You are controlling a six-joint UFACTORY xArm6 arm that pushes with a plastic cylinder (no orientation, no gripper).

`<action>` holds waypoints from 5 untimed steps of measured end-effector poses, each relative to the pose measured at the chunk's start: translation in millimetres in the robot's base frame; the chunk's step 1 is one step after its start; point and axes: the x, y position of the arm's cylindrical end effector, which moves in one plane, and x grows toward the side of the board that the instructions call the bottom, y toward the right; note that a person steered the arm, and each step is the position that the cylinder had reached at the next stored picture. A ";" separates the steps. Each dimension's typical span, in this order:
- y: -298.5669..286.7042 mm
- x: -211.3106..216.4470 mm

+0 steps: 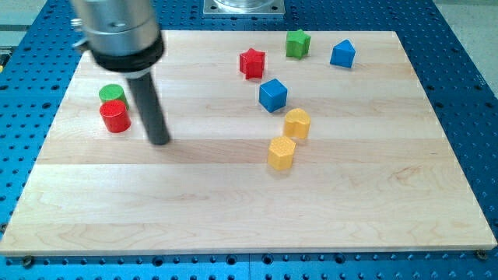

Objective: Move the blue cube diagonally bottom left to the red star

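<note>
Approaching: my tip (159, 142) rests beside the red cylinder (115, 117), grasping nothing, well apart from the blue cube (273, 95); next, reach its right side below the red star (251, 63).

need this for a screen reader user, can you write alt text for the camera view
My tip rests on a wooden board at the view's left, just right of a red cylinder and green cylinder, far from the blue cube. The red star sits up-left of that cube.
</note>
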 end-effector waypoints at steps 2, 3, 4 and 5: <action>125.5 -23.4; 182.4 -30.8; 230.1 -40.5; 192.9 -63.8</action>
